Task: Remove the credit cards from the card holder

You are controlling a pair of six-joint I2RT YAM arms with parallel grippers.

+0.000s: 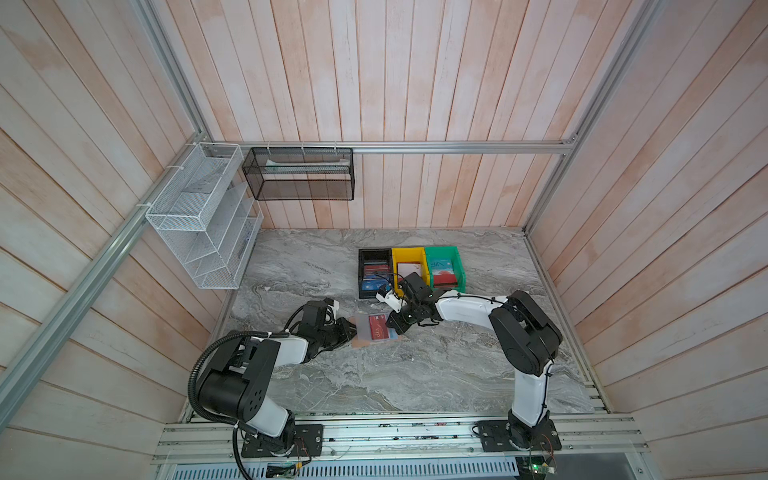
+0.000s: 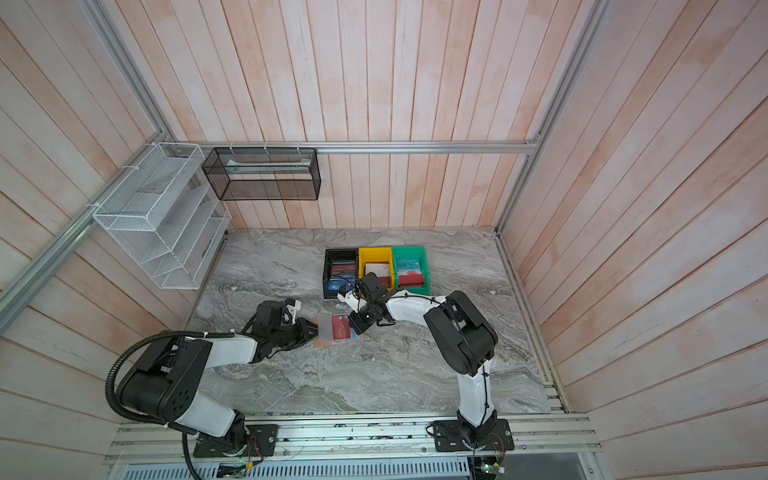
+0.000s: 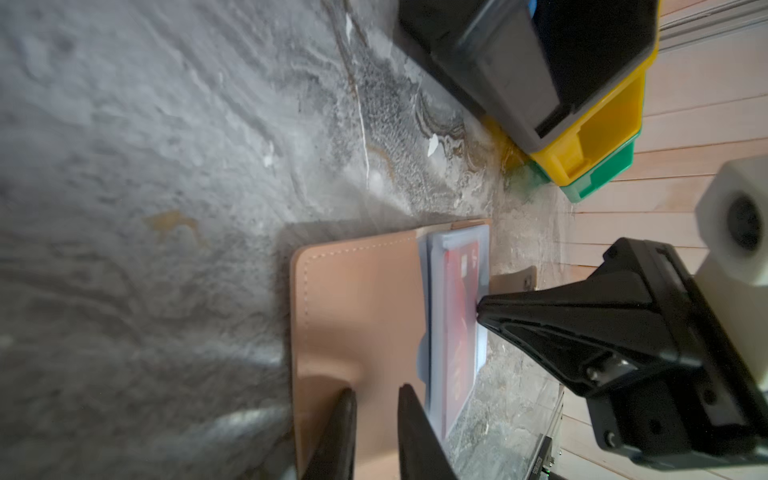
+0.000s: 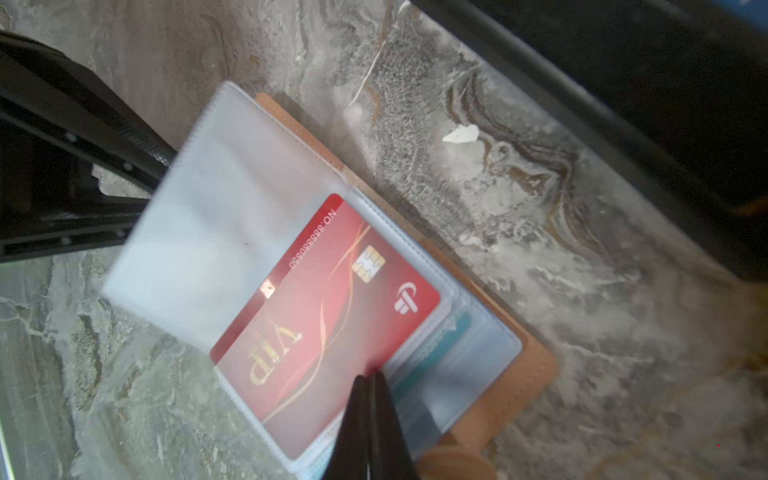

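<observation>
The tan card holder (image 1: pixel 360 344) (image 2: pixel 322 344) lies open on the marble. One clear sleeve page (image 4: pixel 216 216) is lifted over its left half. A red VIP credit card (image 1: pixel 379 328) (image 4: pixel 332 299) sits in the top sleeve, and a teal card edge (image 4: pixel 440 336) shows in a sleeve beneath. My right gripper (image 4: pixel 370 374) (image 1: pixel 393 329) is shut, its pointed tip touching the red card's edge (image 3: pixel 459 316). My left gripper (image 3: pixel 376 388) (image 1: pixel 348 328) is at the holder's left side, jaws a narrow gap apart over the tan cover (image 3: pixel 361 299), with nothing seen clamped between them.
Just behind the holder stand a black bin (image 1: pixel 360 274), a yellow bin (image 1: pixel 407 251) and a green bin (image 1: pixel 460 270), side by side and all holding cards. A white mesh rack (image 1: pixel 199 216) and a black mesh basket (image 1: pixel 299 174) hang on the back left walls.
</observation>
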